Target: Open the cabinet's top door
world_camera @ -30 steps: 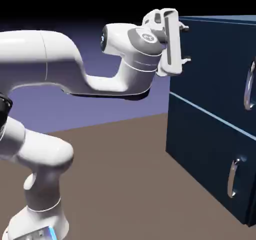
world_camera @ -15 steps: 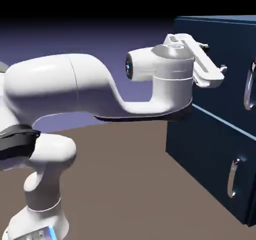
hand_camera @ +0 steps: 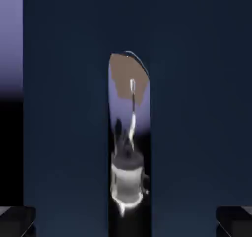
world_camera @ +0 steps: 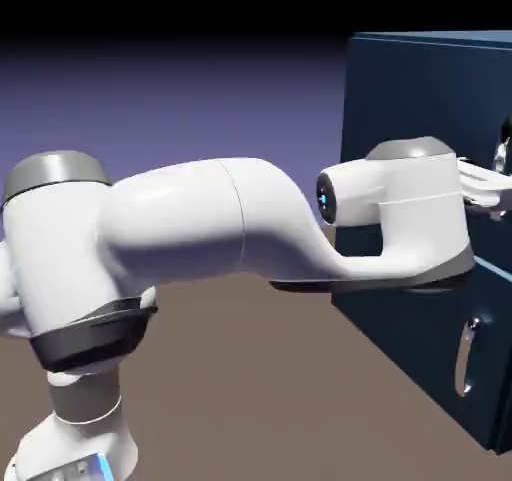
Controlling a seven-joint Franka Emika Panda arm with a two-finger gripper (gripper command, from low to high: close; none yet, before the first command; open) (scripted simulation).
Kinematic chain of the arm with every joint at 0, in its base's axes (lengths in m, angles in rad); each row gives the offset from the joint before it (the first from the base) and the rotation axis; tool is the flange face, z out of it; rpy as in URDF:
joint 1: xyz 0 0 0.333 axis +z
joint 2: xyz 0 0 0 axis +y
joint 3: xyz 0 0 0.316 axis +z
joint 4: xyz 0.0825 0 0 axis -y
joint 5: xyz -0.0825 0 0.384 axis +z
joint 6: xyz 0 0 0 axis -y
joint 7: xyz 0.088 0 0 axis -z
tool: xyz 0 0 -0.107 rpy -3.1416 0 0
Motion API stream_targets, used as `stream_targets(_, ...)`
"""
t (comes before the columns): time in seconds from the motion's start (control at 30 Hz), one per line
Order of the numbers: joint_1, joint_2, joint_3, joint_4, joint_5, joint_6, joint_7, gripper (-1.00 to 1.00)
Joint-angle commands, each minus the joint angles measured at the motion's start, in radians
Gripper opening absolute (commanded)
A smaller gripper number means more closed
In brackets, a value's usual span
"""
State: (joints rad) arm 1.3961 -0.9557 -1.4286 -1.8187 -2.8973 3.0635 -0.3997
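Pincer [hand_camera: 126,221]: one, two fingertips counted, one at each lower corner of the hand view. Jaws stand wide open; nothing is gripped.

Nearest item: one silver loop handle [hand_camera: 129,132], in line with the space between the two fingertips, blue door surface showing on both sides of it. It runs upright in the hand view, from above the middle down to the bottom edge. Its polished face carries reflections: brown at the top, blue-violet below that, then a pale shape over black. Whether the fingertips already reach alongside the handle, I cannot tell; depth is unclear.

Next, directly ahead of the pincer: the top door [hand_camera: 64,108], one dark navy panel bearing that handle. It fills most of the hand view. In the exterior view it lies in line with the panel beneath; it looks closed.

Below the pincer: one lower door [world_camera: 400,314] with one silver handle [world_camera: 465,357] of its own. One pale-blue edge [world_camera: 492,266] divides the two panels. Count for the cabinet [world_camera: 420,79]: two doors, two handles.

Behind the pincer, toward the exterior view's left: one white arm [world_camera: 180,219], running back to a single base [world_camera: 80,449]. Beneath the pincer and arm spreads a brown surface [world_camera: 250,369]. Farthest off, past the cabinet's side: a blue-violet backdrop [world_camera: 200,99], turning black at the top of the exterior view.
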Motion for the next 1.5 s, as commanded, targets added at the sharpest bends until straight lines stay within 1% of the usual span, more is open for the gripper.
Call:
stream_targets(0.0,0.003,0.0,-0.001,0.002,0.0,0.0,0.0,1.0)
stream_targets(0.03,0.003,0.0,-0.001,0.002,0.0,0.0,0.0,-1.0)
stream_targets(0.07,0.003,0.0,-0.001,0.002,0.0,0.0,0.0,-1.0)
stream_targets(0.4,-0.36,0.11,0.22,-0.309,0.018,-0.169,0.154,-1.0)
stream_targets(0.73,-0.722,0.088,0.503,-0.598,0.21,-0.322,0.095,-1.0)
stream_targets(0.9,-0.903,0.027,0.67,-0.751,0.354,-0.402,0.034,-1.0)
stream_targets(1.13,-1.116,-0.118,0.924,-0.956,0.625,-0.519,-0.08,-1.0)
stream_targets(1.3,-1.202,-0.236,1.094,-1.067,0.843,-0.599,-0.168,-1.0)
stream_targets(1.47,-1.231,-0.346,1.253,-1.144,1.06,-0.688,-0.252,-1.0)
